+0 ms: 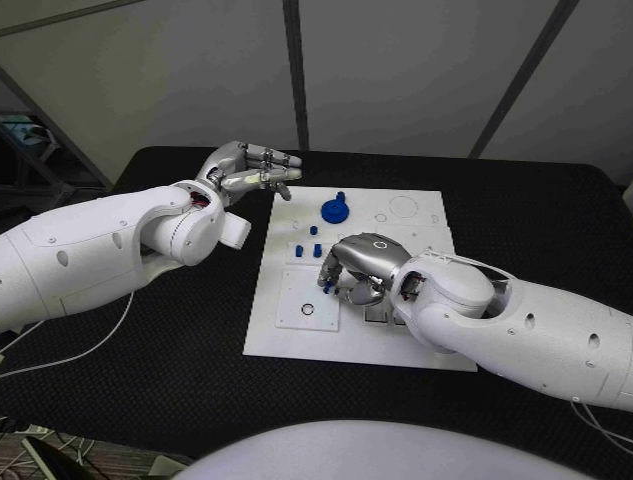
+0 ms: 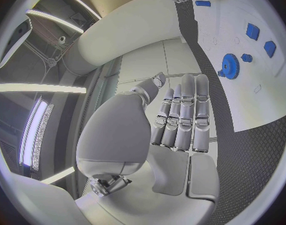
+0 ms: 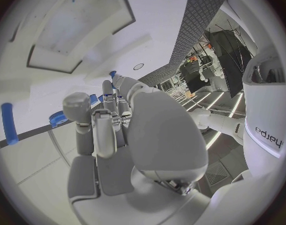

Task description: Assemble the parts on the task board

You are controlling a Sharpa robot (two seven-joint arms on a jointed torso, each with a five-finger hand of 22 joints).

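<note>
Black textured table (image 1: 547, 230), grey panel walls behind. White flat task board (image 1: 403, 350) sits mid-table, square to me.

On the board I see a blue gear-like round part with a stub handle (image 1: 336, 210) near the far edge, a cluster of small blue pegs (image 1: 308, 250) just this side of it, and a thin black ring (image 1: 306, 310) toward the left edge.

My right hand (image 1: 362, 268) is above the board's middle, fingers curled, with a small blue peg (image 1: 328, 284) at its fingertips. It looks pinched, but I can't tell for sure from the head view. In the right wrist view a blue tip (image 3: 112, 74) shows past the fingers (image 3: 108, 97), and a long blue pin (image 3: 9, 124) lies on the board well apart.

My left hand (image 1: 244, 168) hovers off the board's far-left corner, fingers together, loosely bent, holding nothing. The left wrist view confirms: straight fingers (image 2: 183, 117), nothing in them.

Step in hand, as I judge it: seat the peg in its hole. Keep it upright, align over the hole before pressing, go slow, keep the left hand clear of the gear.
</note>
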